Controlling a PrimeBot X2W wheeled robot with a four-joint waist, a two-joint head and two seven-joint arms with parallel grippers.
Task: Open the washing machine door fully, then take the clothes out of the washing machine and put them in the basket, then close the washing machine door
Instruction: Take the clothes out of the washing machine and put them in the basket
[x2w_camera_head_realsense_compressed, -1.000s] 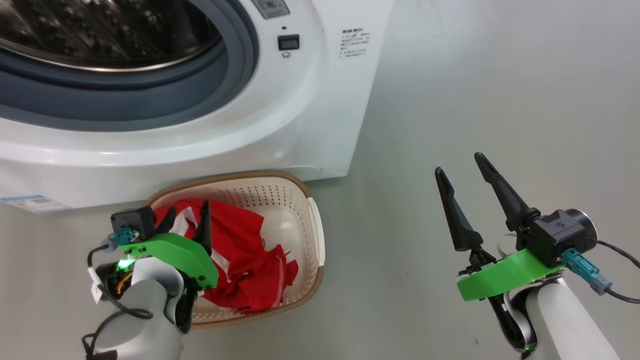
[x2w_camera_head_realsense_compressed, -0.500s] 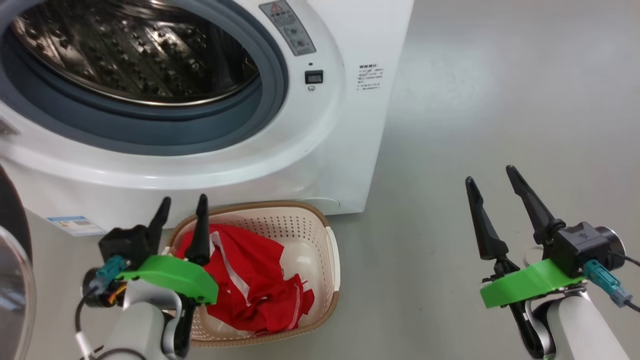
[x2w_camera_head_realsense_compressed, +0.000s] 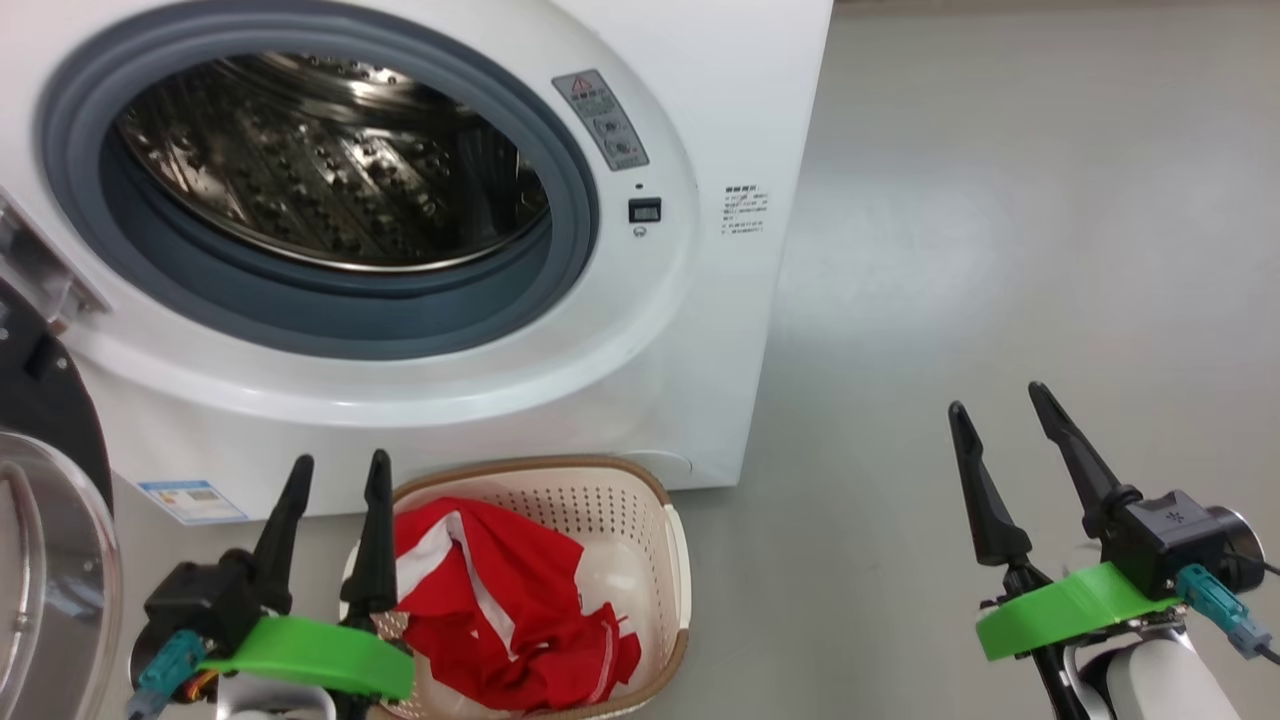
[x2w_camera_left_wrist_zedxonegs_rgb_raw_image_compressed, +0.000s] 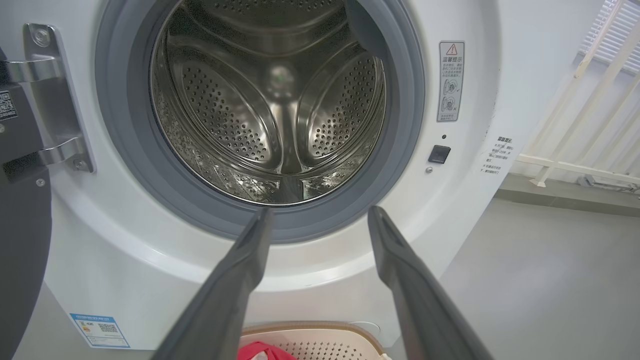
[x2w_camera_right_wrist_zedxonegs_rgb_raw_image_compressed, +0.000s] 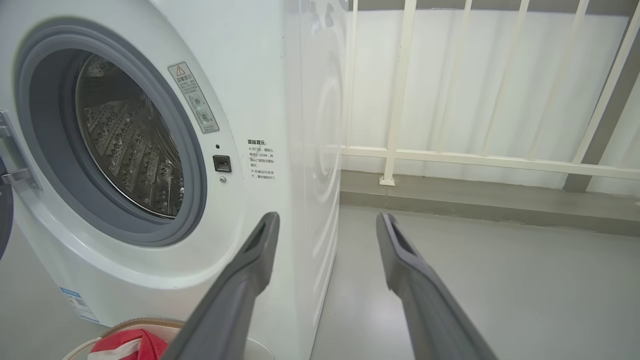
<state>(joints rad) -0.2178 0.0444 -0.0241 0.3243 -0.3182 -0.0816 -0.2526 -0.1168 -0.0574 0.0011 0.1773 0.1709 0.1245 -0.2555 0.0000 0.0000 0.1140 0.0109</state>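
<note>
2 sets of fingers stand wide and empty. With the clothes (x2w_camera_head_realsense_compressed: 500, 600) in the basket (x2w_camera_head_realsense_compressed: 560, 467), the door (x2w_camera_head_realsense_compressed: 45, 560) hangs open left of the left gripper (x2w_camera_head_realsense_compressed: 340, 458), well apart from the right gripper (x2w_camera_head_realsense_compressed: 997, 398).

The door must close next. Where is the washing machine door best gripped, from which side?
Probably the black rim of the washing machine door, not the bulging glass. Come from the left with the left gripper: the door hangs open on that side.

Jaws apart: left gripper (x2w_camera_head_realsense_compressed: 341, 458), right gripper (x2w_camera_head_realsense_compressed: 997, 398)
</note>
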